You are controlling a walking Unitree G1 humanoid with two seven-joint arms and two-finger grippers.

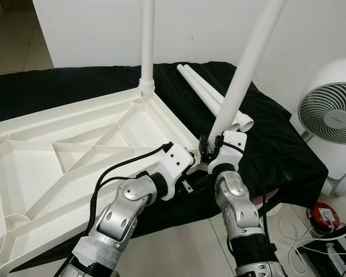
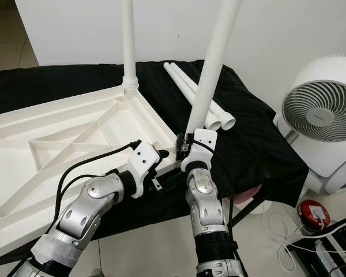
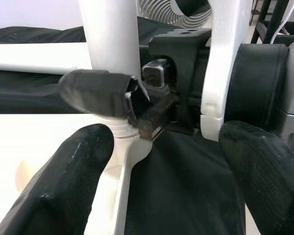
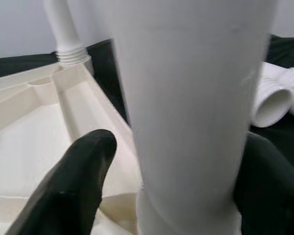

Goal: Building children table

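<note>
Lying upside down on the black cloth (image 1: 277,144) that covers the low work surface, your white ribbed plastic tabletop (image 1: 75,156) shows its underside of moulded triangles. One white round plastic leg (image 1: 147,40) stands upright in the far corner socket. At the near corner, your right gripper (image 4: 176,166) has its two black fingers (image 4: 73,181) open on either side of a second white plastic leg (image 1: 242,75), which leans off toward the right with its foot at the corner socket. Your left gripper (image 3: 161,171) sits just beside that same corner, its fingers (image 3: 63,186) spread apart with the leg's base and the right gripper between them, not gripping anything.

Two more loose white tube legs (image 1: 210,95) lie side by side on the cloth beyond the right gripper. A plain white wall (image 1: 92,29) backs the surface. To your right a round white floor fan (image 1: 334,121) stands on the pale floor (image 1: 184,248), and near it you have a small red device (image 1: 324,214) among white cables (image 1: 294,236).
</note>
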